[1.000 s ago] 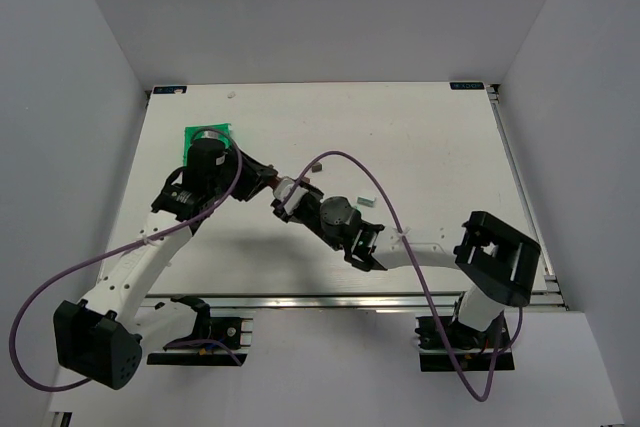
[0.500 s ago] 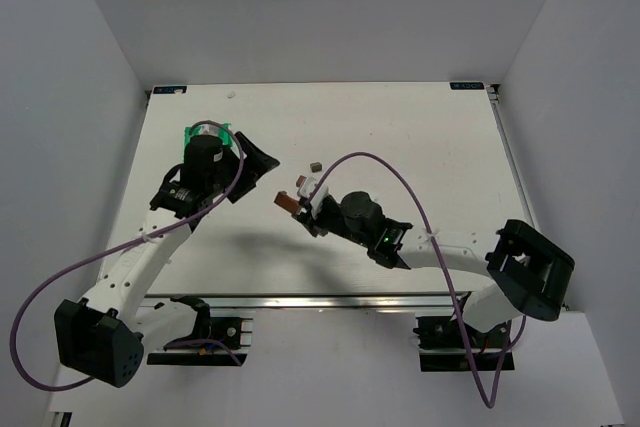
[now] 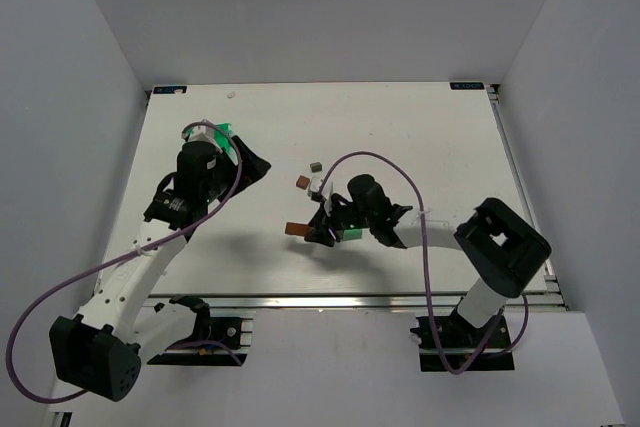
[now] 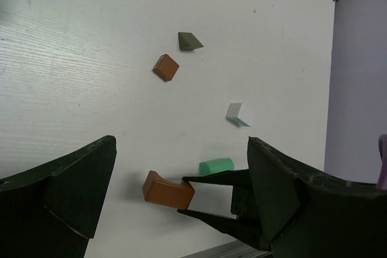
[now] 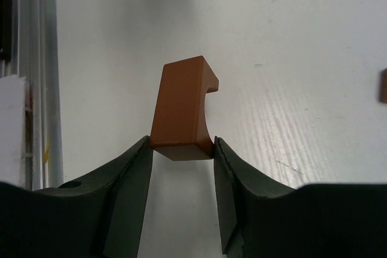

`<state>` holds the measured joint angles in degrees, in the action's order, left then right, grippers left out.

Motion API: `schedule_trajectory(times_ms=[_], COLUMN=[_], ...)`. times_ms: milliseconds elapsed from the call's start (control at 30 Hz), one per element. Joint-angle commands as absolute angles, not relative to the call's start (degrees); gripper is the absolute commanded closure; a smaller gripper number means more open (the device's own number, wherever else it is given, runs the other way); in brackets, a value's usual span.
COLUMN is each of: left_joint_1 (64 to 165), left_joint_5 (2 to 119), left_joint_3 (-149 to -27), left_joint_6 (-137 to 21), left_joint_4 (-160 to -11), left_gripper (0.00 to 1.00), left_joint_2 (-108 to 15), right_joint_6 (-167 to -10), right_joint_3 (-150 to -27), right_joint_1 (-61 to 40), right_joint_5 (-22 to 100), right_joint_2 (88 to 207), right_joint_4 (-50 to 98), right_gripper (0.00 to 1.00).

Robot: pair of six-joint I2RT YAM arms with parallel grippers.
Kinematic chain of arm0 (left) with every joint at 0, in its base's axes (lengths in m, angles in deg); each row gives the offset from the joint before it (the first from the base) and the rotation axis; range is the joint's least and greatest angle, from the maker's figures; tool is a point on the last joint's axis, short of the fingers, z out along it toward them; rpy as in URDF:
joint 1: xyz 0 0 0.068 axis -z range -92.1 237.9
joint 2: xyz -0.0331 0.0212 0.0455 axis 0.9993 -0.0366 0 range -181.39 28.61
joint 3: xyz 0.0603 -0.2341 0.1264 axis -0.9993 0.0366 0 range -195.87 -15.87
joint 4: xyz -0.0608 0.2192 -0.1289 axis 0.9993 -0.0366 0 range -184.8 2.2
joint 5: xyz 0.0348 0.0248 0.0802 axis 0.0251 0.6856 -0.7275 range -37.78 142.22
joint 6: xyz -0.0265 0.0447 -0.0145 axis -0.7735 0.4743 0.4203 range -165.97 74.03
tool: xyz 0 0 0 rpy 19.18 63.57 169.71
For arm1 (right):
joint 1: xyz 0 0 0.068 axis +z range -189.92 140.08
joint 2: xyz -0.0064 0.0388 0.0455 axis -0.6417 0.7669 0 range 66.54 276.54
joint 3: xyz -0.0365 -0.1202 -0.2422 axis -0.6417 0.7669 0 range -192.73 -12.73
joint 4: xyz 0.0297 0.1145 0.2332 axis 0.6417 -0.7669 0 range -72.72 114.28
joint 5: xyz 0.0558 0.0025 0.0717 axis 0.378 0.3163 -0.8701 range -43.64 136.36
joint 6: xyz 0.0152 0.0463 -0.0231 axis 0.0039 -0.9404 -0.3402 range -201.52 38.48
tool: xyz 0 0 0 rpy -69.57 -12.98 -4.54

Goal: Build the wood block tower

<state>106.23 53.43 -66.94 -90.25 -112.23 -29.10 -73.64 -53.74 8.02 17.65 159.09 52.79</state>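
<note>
Right wrist | right gripper (image 5: 181,149) clamped on brown block (image 5: 184,107), mid-frame | left gripper (image 4: 181,146) wide apart, empty | no tower yet, loose blocks (image 3: 303,182) mid-table | risk: shallow end grip, block may twist on setdown

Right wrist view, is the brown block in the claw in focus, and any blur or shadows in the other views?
Right wrist view: the brown notched wooden block between the right claw's fingers is sharp; the fingers are dark, near featureless. Left wrist view: the green wooden cylinder is crisp, the open left claw dark. Top view: even light, soft arm shadows on the white table.
</note>
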Motion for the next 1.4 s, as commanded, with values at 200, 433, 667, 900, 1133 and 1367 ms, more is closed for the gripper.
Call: schedule_trajectory(times_ms=[200, 433, 667, 900, 1133, 1367], left_joint_1=[106.0, 105.9, 106.0, 105.9, 105.9, 105.9], left_joint_5=[55.5, 56.1, 57.5, 57.0, 56.9, 57.5], left_joint_3=[-63.6, -63.7, -64.0, -64.4, -64.8, -65.4], left_joint_6=[-84.9, -84.2, -83.7, -83.6, -83.6, -83.5], left_joint_4=[-106.8, -104.6, -103.2, -103.3, -103.1, -103.4], left_gripper=[0.02, 0.02, 0.02, 0.02, 0.02, 0.02], left_joint_2=[-29.9, -33.2, -36.1, -37.0, -37.5, -38.2], right_joint_6=[-70.4, -67.8, -66.6, -66.2, -66.1, -64.7], right_joint_3=[-58.8, -61.7, -63.2, -64.8, -63.7, -64.0], right_joint_1=[2.8, 0.2, -1.5, -2.9, -3.7, -3.7], right_joint_5=[5.9, 2.2, 1.5, 1.4, 1.9, 3.2], right_joint_2=[166.6, 170.0, 173.1, 175.8, 175.6, 172.4], right_joint_4=[54.8, 50.6, 50.1, 48.7, 48.6, 46.2], right_gripper=[1.00, 0.97, 0.91, 0.82, 0.55, 0.11])
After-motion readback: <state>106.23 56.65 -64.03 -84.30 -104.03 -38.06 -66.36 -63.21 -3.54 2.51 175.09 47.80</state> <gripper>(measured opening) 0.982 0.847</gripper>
